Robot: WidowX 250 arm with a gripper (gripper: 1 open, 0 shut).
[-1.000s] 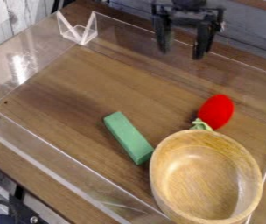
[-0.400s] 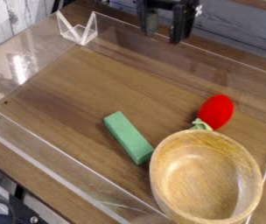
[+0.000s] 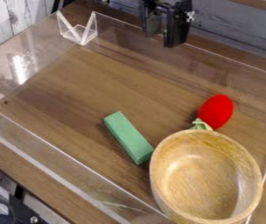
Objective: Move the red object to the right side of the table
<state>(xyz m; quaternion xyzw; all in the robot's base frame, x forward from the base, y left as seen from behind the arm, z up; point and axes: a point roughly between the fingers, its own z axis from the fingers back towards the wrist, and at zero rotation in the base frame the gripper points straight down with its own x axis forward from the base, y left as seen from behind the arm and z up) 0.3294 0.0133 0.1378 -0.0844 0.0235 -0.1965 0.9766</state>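
Where wood grain shows (no legible writing): wooden bowl [image 3: 217,110], table [image 3: 88,96].

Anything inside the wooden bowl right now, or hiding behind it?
The wooden bowl looks empty; only bare wood shows inside. The red object sits just behind its far rim, its green leafy end at the rim. The table under the bowl is covered.

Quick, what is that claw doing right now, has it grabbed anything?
Claw: open, holding nothing, up at the far edge, well away from the small red strawberry-like toy.
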